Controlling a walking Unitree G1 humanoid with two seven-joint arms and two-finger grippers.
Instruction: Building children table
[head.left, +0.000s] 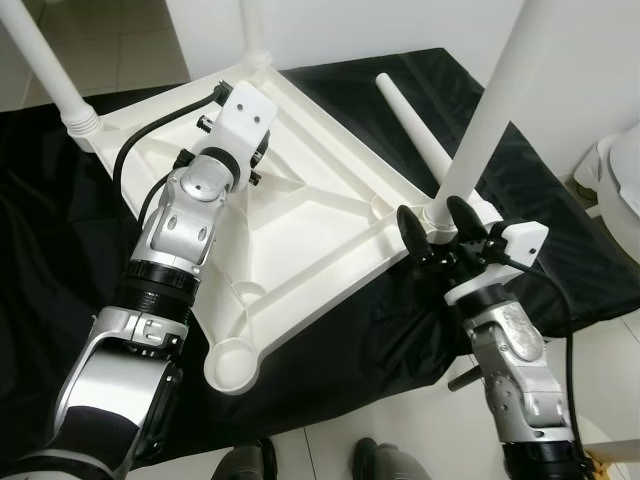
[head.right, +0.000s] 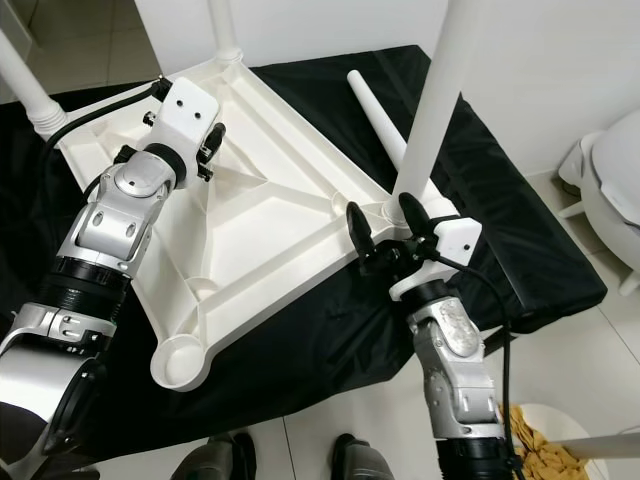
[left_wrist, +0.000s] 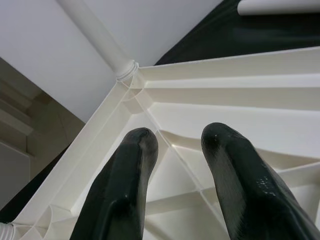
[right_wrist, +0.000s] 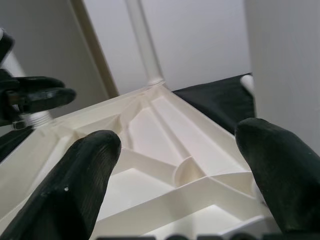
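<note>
White plastic tabletop (head.left: 300, 215) lies upside down on black cloth (head.left: 560, 250), three legs fitted, loose leg (head.left: 415, 130) lying far right. Right gripper (head.left: 438, 232) spread wide beside near-right leg (head.left: 490, 120), holding nothing. Left gripper (left_wrist: 185, 175) over tabletop's underside, fingers parted, empty.

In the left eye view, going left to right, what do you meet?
Left gripper over the upturned white tabletop → loose leg lying on the black cloth → right gripper, open beside the base of an upright leg → white chair at the edge.
</note>
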